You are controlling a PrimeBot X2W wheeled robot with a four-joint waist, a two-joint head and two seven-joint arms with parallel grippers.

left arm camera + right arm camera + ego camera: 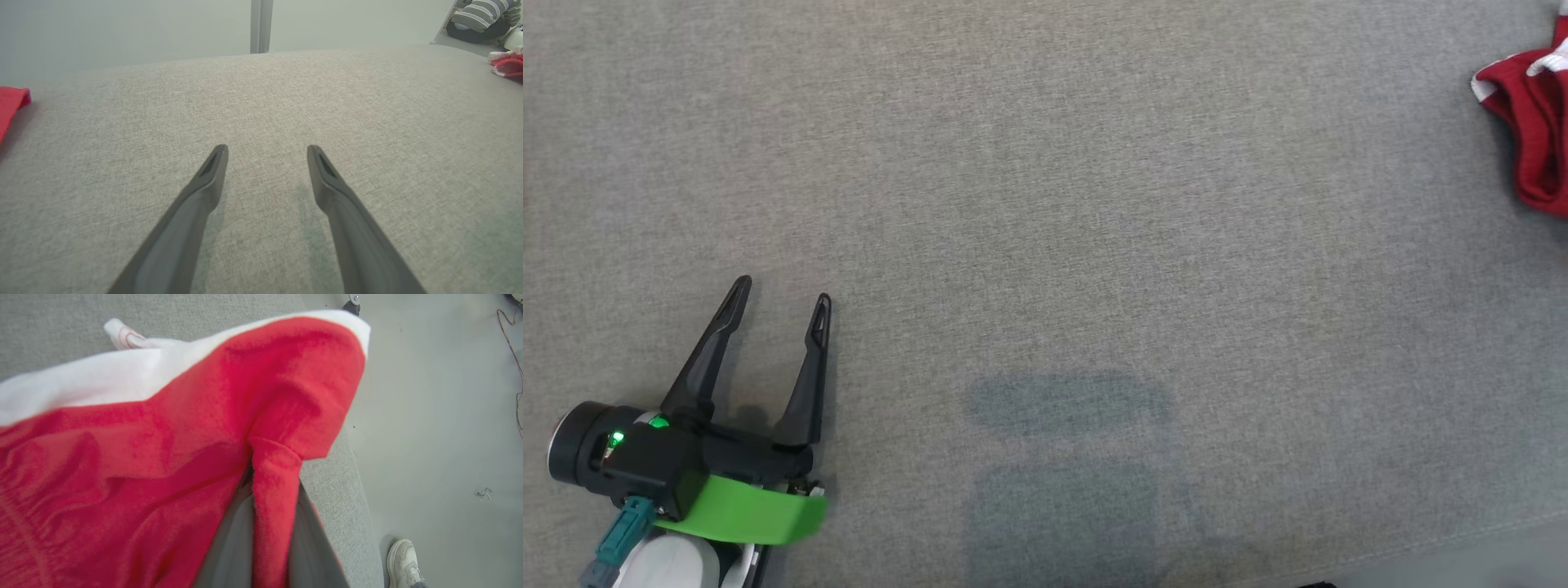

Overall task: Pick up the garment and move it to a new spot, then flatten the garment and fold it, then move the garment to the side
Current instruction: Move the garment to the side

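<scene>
Right pincer (273,475) pinches red garment (143,457); 1 white shoe (404,559) on floor (433,416).

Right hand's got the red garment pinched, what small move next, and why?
Probably lift the right hand and carry the red garment toward the middle of the grey surface: it is pinched near the edge, and the left hand is open.

The head view looks steeply down from above on the grey woven fabric surface (1045,204). The left wrist view skims low across it, facing the far edge. The right wrist view sits close against the red and white fleece garment (143,457), shared with the head view's far right.
</scene>
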